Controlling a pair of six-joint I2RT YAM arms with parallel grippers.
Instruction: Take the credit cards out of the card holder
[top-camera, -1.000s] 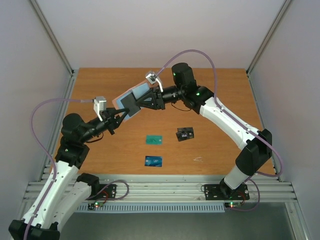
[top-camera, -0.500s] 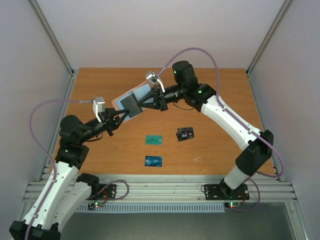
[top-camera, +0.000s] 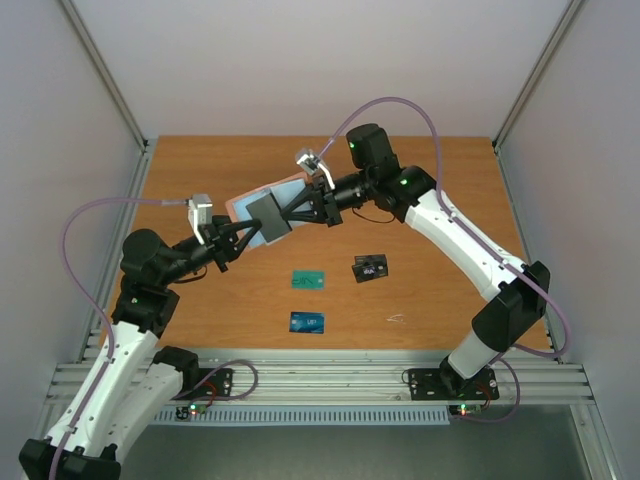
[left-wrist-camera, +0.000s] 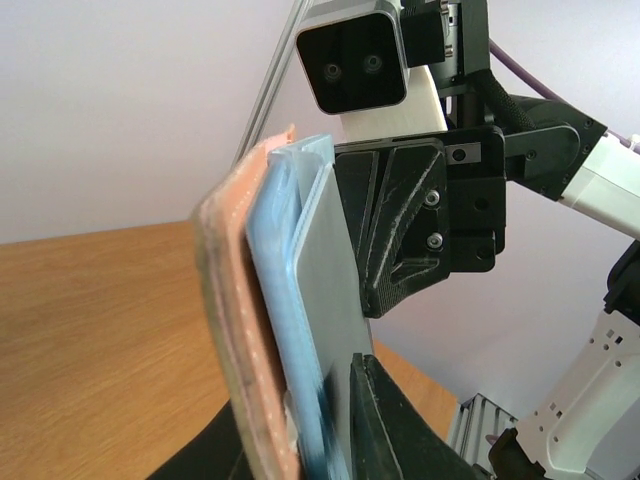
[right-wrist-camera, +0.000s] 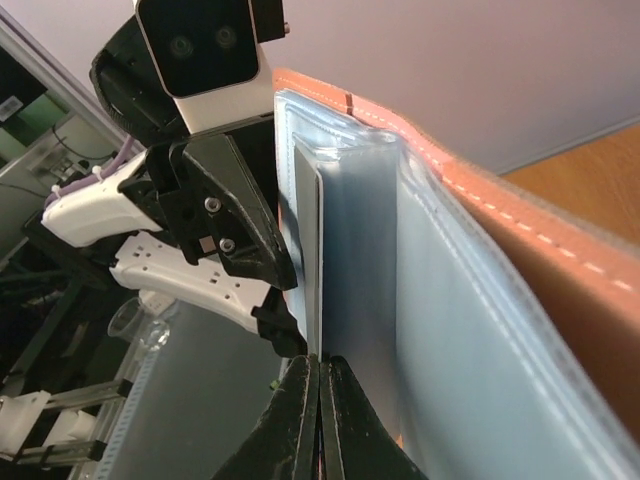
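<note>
Top: holder aloft between left hand and right hand. Green card, black card and blue card lie apart on the bench, toward the near edge.

Left wrist: left hand clenched on the holder's lower edge.

Right wrist: right hand pinching a thin grey card, part-seated in a pocket. Best: draw straight along the pocket, no twist, left bracing hard.

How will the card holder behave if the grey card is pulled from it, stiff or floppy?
Likely floppy: the card holder bows along its stitched edge. Its glossy inner pockets look slick, so the flat grey card pinched by the right gripper should slide rather than drag it.
</note>
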